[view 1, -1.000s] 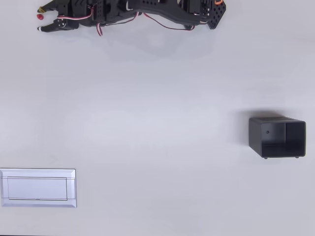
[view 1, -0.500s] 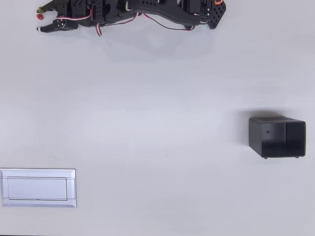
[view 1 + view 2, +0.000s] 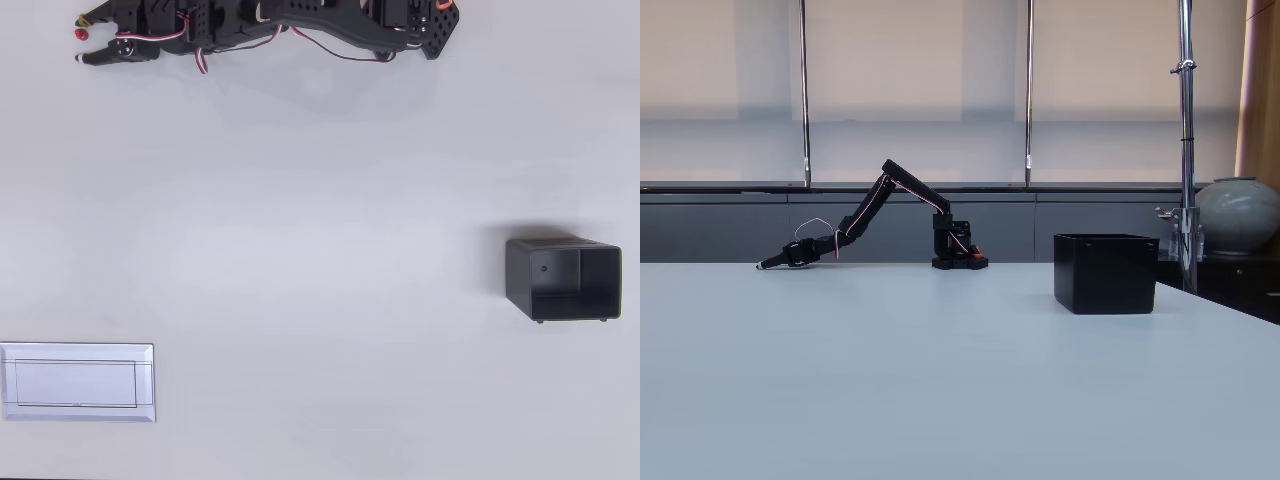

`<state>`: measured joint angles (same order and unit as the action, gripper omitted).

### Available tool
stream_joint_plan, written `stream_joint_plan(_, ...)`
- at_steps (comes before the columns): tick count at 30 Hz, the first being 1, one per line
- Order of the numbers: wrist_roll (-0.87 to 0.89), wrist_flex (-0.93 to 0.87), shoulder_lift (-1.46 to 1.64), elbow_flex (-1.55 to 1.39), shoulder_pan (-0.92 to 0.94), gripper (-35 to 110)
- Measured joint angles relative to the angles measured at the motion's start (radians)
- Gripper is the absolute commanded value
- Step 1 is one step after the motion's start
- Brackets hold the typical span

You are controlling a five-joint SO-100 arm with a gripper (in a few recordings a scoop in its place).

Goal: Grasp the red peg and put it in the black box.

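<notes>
A plain white table (image 3: 940, 380) stands before shaded windows (image 3: 915, 70). At its far left the gripper (image 3: 84, 40) spreads around the red peg (image 3: 80, 34), not clenched. The black box (image 3: 562, 279) sits well apart at right; a white tray (image 3: 77, 382) lies nearer.

Pale white surface (image 3: 940, 380) near; far behind, tall blinded windows (image 3: 915, 70) glowing softly; round grey vase (image 3: 1238, 215) at right.

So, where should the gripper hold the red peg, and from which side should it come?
Probably across its small rounded middle. In the overhead view the red peg lies between the open fingertips of the gripper, which reaches in from the right, low over the table. Closing there looks enough. It is too tiny to judge more.
</notes>
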<state>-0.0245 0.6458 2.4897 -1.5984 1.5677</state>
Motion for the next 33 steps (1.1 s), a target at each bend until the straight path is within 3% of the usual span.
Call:
stream_joint_plan(19, -0.009, -0.040, -0.026, 0.011, 0.000, 0)
stream_joint_plan(33, -0.075, 0.060, -0.385, 0.480, -0.094, 0)
